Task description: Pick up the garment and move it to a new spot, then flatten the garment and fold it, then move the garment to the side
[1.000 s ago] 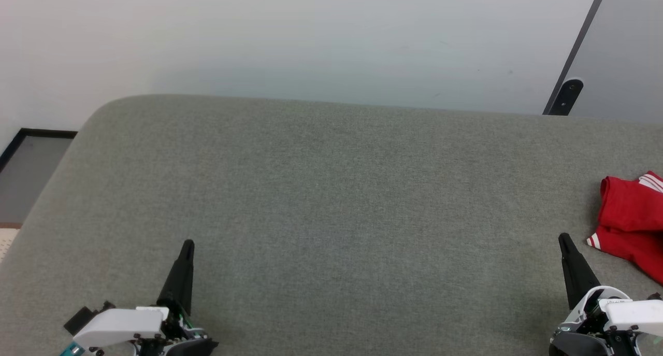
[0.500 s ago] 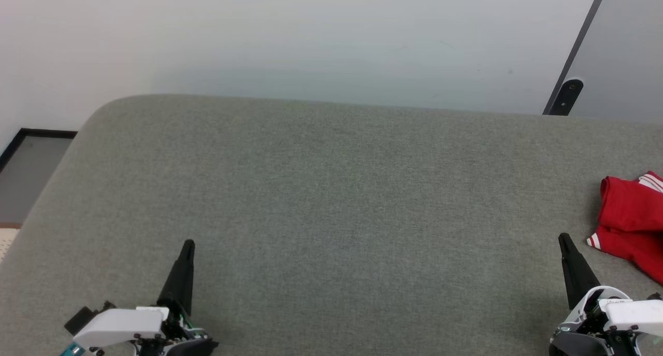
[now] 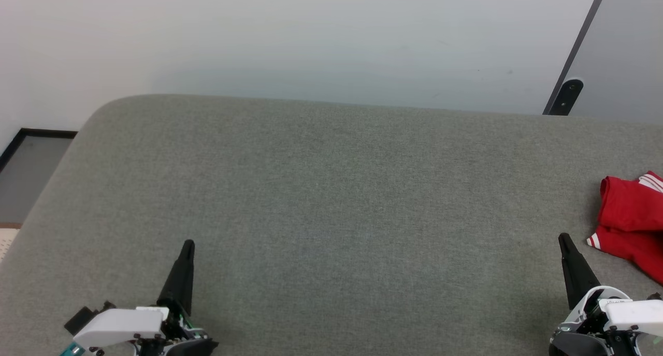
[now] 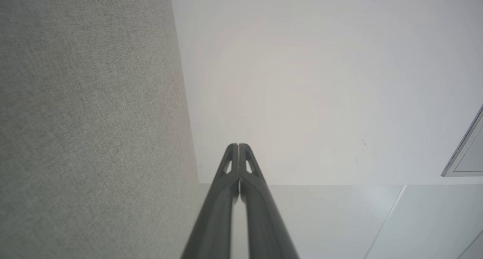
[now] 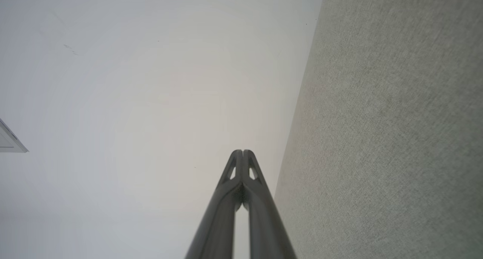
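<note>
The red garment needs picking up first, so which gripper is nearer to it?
Right. The right gripper sits close beside the garment, not touching it; the left gripper is far off across the grey cushion.

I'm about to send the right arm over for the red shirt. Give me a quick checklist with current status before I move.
1. Shirt found: ok. The red shirt lies crumpled on the grey cushion, at the right edge of the head view.
2. Whole shirt in view: not ok. The edge of the picture cuts it off.
3. Open to grasp: not ok. The right gripper has its fingers shut together and holds nothing.
4. Other arm free: ok. The left gripper is shut and holds nothing.
5. Clearance: ok. The right gripper sits beside the red shirt, not touching it.
6. Grasp point: cannot tell. The collar and hem can't be told apart in the folds.
</note>
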